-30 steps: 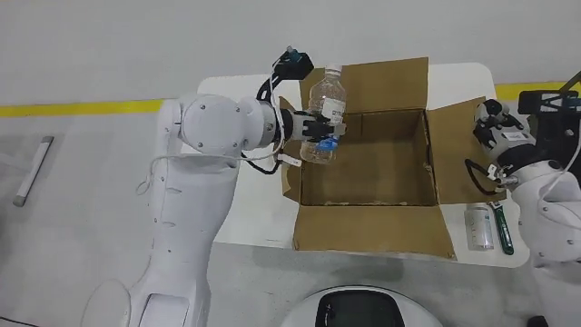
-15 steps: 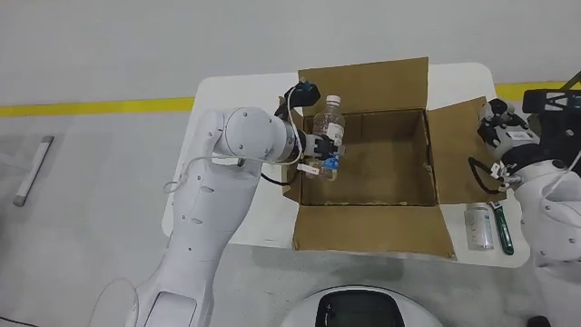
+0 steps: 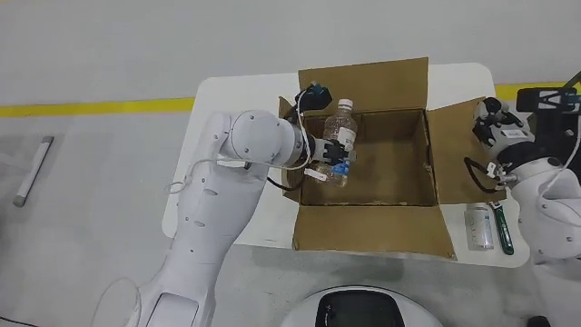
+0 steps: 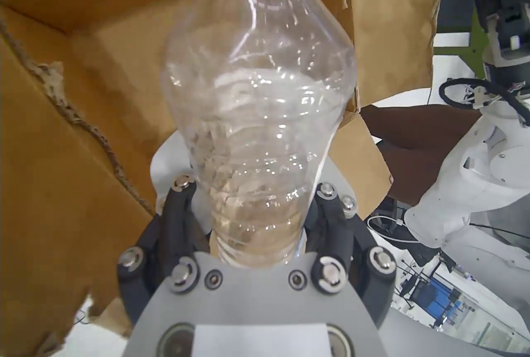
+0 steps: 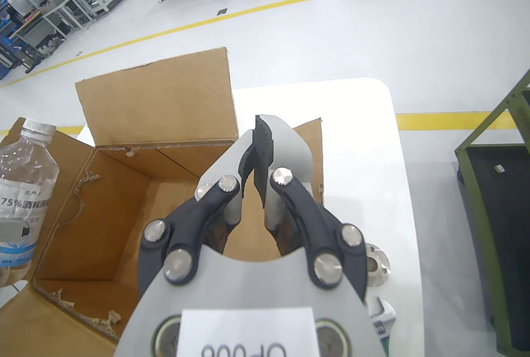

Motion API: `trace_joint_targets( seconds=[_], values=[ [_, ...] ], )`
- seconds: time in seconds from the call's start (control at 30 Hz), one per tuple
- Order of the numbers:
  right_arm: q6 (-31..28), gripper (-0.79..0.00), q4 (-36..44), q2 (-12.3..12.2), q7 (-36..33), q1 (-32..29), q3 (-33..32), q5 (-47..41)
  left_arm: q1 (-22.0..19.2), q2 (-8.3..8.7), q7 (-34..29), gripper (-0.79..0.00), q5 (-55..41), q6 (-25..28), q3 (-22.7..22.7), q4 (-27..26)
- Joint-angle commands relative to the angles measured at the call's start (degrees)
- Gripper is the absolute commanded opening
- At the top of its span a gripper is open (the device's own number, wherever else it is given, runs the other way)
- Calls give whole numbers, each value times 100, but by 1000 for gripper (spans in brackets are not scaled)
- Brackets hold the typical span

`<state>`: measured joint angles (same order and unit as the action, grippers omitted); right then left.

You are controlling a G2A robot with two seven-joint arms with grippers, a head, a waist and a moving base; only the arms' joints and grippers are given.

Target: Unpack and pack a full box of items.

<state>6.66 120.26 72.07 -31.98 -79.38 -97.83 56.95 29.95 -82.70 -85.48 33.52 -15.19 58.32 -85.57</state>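
Between the fingers of the left end effector sits the lower body of a clear plastic bottle. The end effector is closed on it from both sides, with the white cap pointing away from the wrist. From above, this end effector hangs over the near-side wall of the open cardboard box, with the box floor below it and beyond it, so the bottle is over the box's edge zone rather than its middle. My reading is that the bottle is being packed and has yet to be set down. The main risk lies just beneath the end effector: the wall next to it has a ragged, torn rim, and if the descent runs too close, the bottle's base or a finger could catch it, tipping the bottle or dragging the box across the desk. The grip is low on a thin, ribbed, smooth shell holding a little liquid, so a hard squeeze may buckle it. A light one may let it pivot, since most of its height stands above the fingers. Releasing it before the base meets the floor would probably topple it. The right end effector is closed on nothing and sits well away from the bottle, above the opposite flap, so a clash looks unlikely. Beside that end effector on the desk lie a small clear container and a green-handled tool.
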Motion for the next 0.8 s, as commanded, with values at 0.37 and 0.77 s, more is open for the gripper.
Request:
trace_joint_targets(
  seconds=[0.37,0.77],
  values=[
    [-33,-785,77,-29,40,-110,-180,-94,-519,-322,525,-785,280,-887,-1294,1334],
    [-111,-785,126,-50,111,-197,-211,-161,-823,-524,693,-785,276,-1054,-1799,2018]
  ],
)
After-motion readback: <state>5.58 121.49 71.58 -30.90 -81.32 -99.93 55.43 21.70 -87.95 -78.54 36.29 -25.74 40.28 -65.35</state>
